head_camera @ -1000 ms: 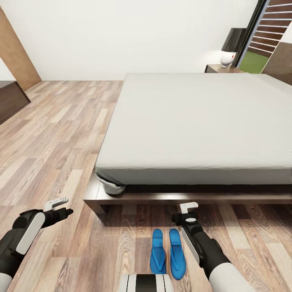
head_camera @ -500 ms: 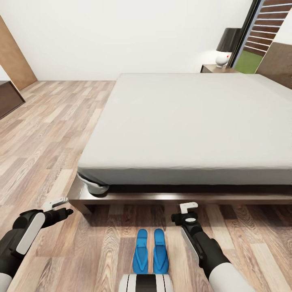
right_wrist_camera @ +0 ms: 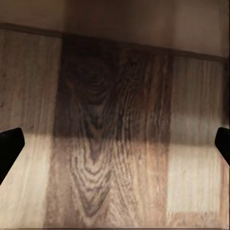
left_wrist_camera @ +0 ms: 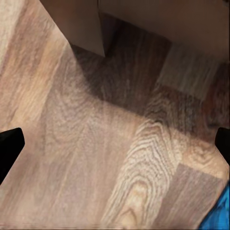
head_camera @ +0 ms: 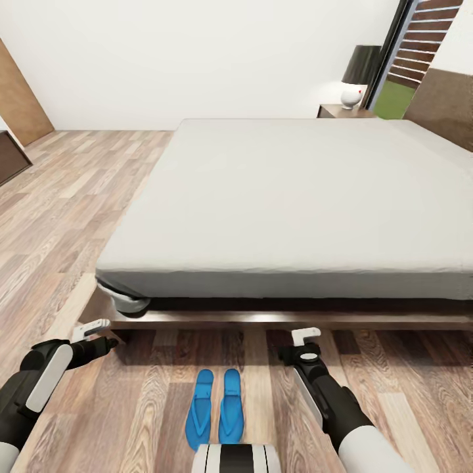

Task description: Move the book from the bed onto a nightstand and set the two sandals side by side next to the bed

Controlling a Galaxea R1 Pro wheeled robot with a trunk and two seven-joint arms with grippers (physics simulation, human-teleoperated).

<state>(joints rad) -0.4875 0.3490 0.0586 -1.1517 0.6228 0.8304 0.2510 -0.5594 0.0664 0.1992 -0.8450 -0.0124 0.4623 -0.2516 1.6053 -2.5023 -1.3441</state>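
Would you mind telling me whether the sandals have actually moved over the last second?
No. The sandals keep their place beside the bed; both slide left together, so the camera moved.

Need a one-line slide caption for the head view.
Two blue sandals lie side by side on the wood floor beside the bed.

Both arms are extending forward from the lower corners of the head view. The left gripper [head_camera: 98, 333] is sitting at lower left, the right gripper [head_camera: 303, 341] at lower centre-right. In each wrist view the fingertips are standing wide apart, holding nothing.
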